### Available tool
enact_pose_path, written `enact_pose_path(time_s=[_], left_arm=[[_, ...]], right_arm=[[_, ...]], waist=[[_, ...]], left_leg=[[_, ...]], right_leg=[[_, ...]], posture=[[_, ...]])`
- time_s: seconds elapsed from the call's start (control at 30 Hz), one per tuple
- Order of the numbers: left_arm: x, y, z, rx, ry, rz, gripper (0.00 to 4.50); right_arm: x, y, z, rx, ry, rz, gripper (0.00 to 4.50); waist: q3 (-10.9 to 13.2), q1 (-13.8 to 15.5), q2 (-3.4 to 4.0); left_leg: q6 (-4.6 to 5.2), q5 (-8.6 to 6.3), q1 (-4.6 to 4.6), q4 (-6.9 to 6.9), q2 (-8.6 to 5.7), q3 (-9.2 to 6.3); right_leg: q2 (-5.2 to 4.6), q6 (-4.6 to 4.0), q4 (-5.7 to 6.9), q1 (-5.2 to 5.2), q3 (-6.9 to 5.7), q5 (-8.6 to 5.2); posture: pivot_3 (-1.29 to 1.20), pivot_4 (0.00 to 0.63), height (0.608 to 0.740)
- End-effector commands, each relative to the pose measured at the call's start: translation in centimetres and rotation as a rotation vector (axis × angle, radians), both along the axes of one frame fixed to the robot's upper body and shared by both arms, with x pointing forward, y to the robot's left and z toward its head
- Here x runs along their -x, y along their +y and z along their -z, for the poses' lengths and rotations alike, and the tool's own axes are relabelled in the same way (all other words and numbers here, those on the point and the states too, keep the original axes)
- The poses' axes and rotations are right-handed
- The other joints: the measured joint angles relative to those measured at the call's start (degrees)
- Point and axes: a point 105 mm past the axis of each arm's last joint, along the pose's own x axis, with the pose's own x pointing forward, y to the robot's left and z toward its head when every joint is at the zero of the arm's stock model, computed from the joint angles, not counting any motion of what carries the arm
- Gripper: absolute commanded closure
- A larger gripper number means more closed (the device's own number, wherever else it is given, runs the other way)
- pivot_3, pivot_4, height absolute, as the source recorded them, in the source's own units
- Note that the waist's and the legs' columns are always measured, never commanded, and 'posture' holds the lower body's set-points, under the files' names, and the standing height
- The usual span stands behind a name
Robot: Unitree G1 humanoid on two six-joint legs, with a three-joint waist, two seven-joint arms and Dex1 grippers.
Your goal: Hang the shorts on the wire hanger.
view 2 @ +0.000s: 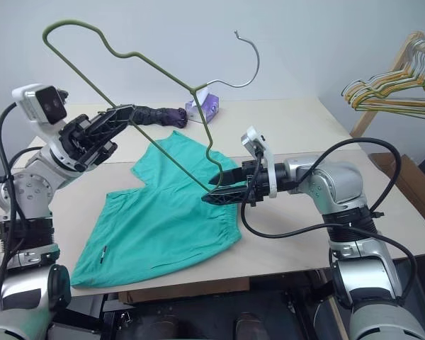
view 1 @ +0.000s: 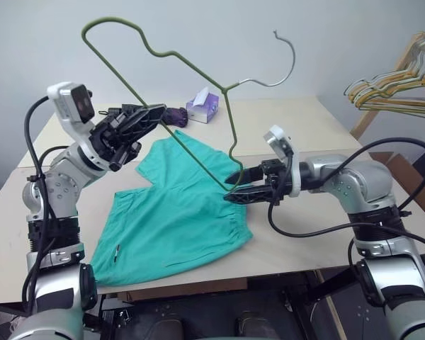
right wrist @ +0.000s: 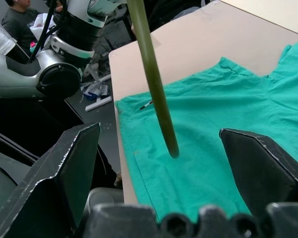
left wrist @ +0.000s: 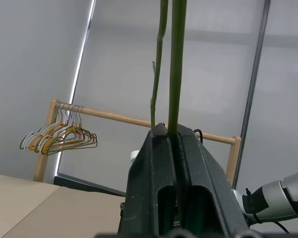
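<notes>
The teal-green shorts (view 1: 177, 212) lie flat on the beige table (view 1: 304, 127), waistband toward the right. The wire hanger (view 1: 227, 88), thin olive wire with a grey hook, is held tilted in the air above them. My left gripper (view 1: 156, 112) is shut on one of the hanger's straight wires, which runs up between its fingers in the left wrist view (left wrist: 173, 134). My right gripper (view 1: 234, 188) stands open just above the shorts' right side. The hanger's lower bend (right wrist: 161, 124) hangs between its fingers, which stand well apart from the wire.
A purple-and-white tissue box (view 1: 202, 106) and a dark purple bundle (view 1: 173, 113) sit at the table's back. A wooden rail with bunched yellow-green hangers (view 1: 397, 78) stands at the right, a cardboard box (view 1: 411, 177) below it. A person (right wrist: 20, 15) sits beyond my left arm.
</notes>
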Motion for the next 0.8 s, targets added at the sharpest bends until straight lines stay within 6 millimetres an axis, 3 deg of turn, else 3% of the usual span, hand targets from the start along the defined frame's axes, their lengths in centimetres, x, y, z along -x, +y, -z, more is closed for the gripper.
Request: enact_pose_path(time_s=[0.03,0.17,0.33,0.53,0.77,0.8], left_arm=[[0.4,-0.1,-1.2,0.012,-0.066,0.004,4.50],[0.3,-0.1,-1.0,0.022,-0.062,0.004,4.50],[0.3,-0.1,-0.8,0.025,-0.055,0.000,4.50],[0.2,-0.2,-0.5,0.040,-0.051,0.000,4.50],[0.1,-0.6,0.4,0.018,-0.042,-0.009,4.50],[0.0,-0.7,0.5,0.013,-0.038,-0.018,3.97]], right_arm=[[0.3,0.3,-1.8,-0.024,-0.054,-0.038,0.04],[0.4,0.4,-2.0,-0.027,-0.051,-0.044,0.85],[0.3,0.5,-2.0,-0.023,-0.048,-0.041,2.73],[0.4,0.7,-1.9,-0.016,-0.058,-0.053,4.48],[0.2,0.9,-2.1,-0.025,-0.063,-0.038,4.48],[0.1,0.8,-2.1,-0.029,-0.062,-0.032,4.50]], waist=[[0.0,0.0,0.00],[0.0,-0.1,0.00],[0.0,0.0,0.00],[0.0,-0.1,0.00],[0.0,-0.1,0.00],[0.0,-0.1,0.00]], left_leg=[[0.00,0.00,0.00,0.00,0.00,0.00],[0.00,0.00,0.01,0.00,0.00,0.00],[0.00,0.00,0.01,0.00,0.00,0.00],[0.00,0.00,0.01,0.00,0.00,0.00],[0.00,0.00,0.03,0.02,0.00,0.00],[0.00,0.00,0.03,0.02,0.00,0.00]], right_leg=[[0.00,0.00,0.00,0.00,0.00,0.00],[0.00,0.00,0.01,0.00,0.00,0.00],[0.00,0.00,0.01,0.00,0.00,0.00],[0.00,0.00,0.02,0.00,0.00,0.00],[0.01,0.00,0.04,0.01,0.00,0.00],[0.01,0.00,0.04,0.01,0.00,0.00]], posture=[[0.04,0.000,0.740],[0.04,0.000,0.740],[0.04,0.000,0.740],[0.04,0.000,0.740],[0.03,0.000,0.740],[0.03,0.000,0.740]])
